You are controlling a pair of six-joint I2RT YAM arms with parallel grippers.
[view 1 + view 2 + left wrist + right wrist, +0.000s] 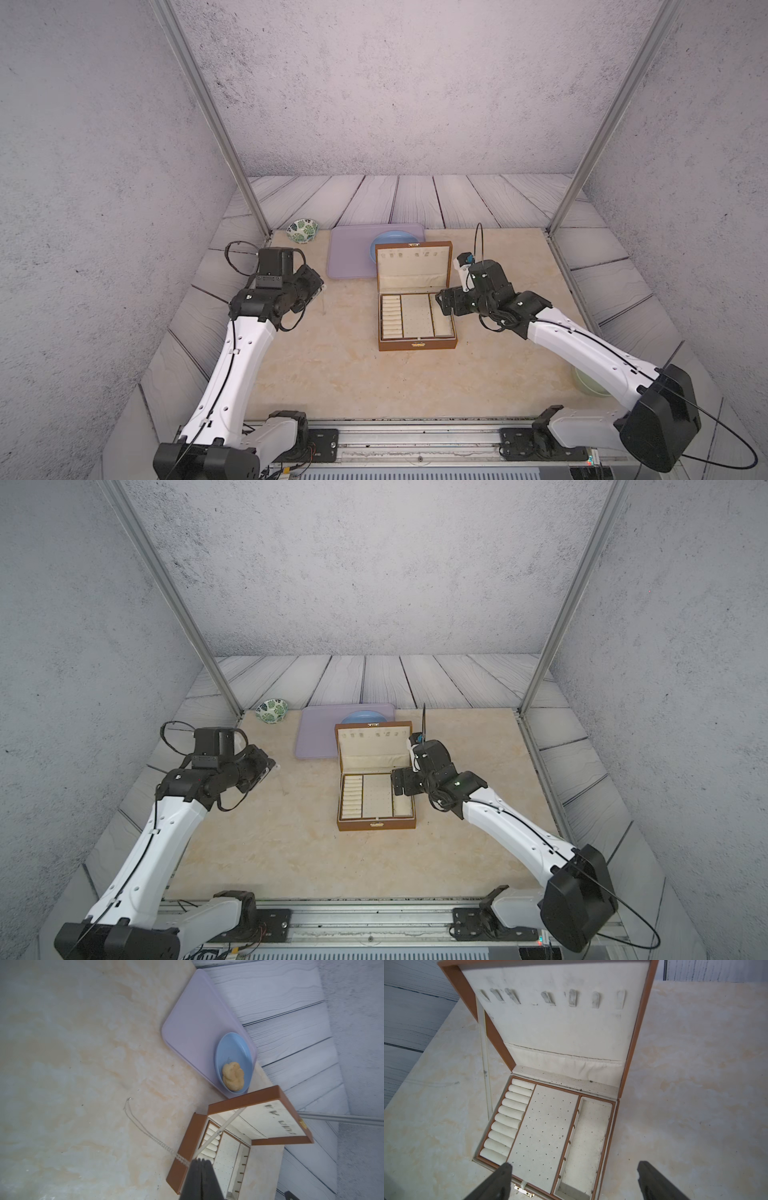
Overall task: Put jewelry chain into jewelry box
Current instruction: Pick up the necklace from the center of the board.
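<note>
Our left gripper (199, 1162) has its jaws pressed together on the jewelry chain (145, 1130), whose long strand hangs from the tips. The open jewelry box (417, 345) lies to that gripper's right, clear of the chain. Our right gripper (574, 1164), jaws wide apart and empty, hovers at its right side.

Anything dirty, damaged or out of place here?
The cream lining of the brown hinged jewelry box is soiled: grey smudges on the lid's hooks and dark specks along the hinge ledge. Nothing else stands out.
</note>
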